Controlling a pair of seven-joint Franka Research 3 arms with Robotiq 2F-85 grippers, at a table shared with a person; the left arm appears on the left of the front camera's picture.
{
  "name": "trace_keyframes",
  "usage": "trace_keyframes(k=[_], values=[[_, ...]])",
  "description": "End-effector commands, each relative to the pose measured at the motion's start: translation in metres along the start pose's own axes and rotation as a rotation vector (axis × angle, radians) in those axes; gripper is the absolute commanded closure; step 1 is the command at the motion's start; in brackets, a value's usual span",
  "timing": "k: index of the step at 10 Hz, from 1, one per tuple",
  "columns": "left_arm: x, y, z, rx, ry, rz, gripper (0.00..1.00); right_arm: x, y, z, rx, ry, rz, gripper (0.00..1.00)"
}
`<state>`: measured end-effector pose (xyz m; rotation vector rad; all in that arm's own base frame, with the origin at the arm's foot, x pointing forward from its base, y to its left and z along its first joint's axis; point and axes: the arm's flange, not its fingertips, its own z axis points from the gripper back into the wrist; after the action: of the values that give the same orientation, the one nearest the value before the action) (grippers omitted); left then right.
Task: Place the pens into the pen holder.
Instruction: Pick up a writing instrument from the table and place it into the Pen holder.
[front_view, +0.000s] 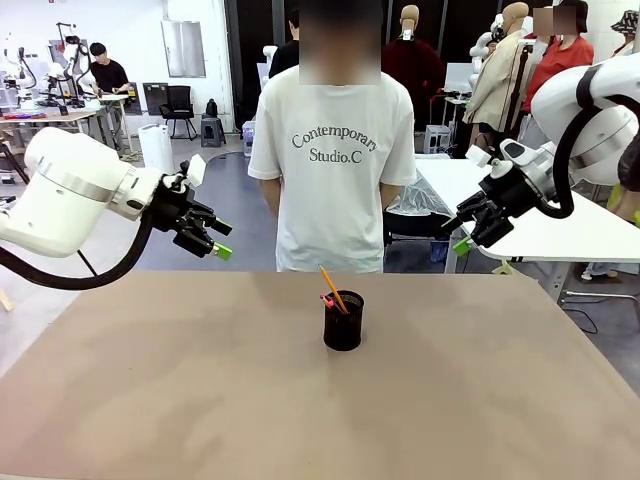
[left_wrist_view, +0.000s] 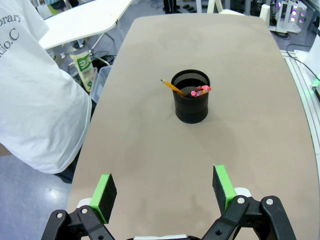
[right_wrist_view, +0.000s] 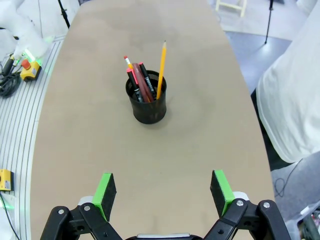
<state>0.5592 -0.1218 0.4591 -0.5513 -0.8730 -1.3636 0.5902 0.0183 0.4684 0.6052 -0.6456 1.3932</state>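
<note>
Pens (right_wrist_view: 142, 82) stand inside the black mesh pen holder (front_view: 343, 322), midway between both released, raised grippers: left gripper (front_view: 215, 240), right gripper (front_view: 466, 232).

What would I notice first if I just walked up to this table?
The black pen holder in the middle of the brown table, with pens sticking out. Then two white arms raised at either side, left gripper and right gripper open, and a person in a white T-shirt behind the table.

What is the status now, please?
Left gripper and right gripper open, empty, above table. Pens standing in black mesh pen holder. Nothing in the way.
</note>
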Motion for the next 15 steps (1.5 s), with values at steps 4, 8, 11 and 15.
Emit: trace_keyframes(k=[4, 8, 11, 15], values=[[-0.0003, 0.0, 0.0011, 0.001, 0.004, -0.001, 0.0, 0.0008, 0.0044, -0.0007, -0.011, 0.006, 0.005, 0.0], [-0.0003, 0.0, 0.0011, 0.001, 0.004, -0.001, 0.0, 0.0008, 0.0044, -0.0007, -0.011, 0.006, 0.005, 0.0], [-0.0003, 0.0, 0.0011, 0.001, 0.004, -0.001, 0.0, 0.0008, 0.0044, -0.0007, -0.011, 0.006, 0.005, 0.0], [-0.0003, 0.0, 0.0011, 0.001, 0.004, -0.001, 0.0, 0.0008, 0.0044, -0.0007, -0.011, 0.006, 0.005, 0.0]])
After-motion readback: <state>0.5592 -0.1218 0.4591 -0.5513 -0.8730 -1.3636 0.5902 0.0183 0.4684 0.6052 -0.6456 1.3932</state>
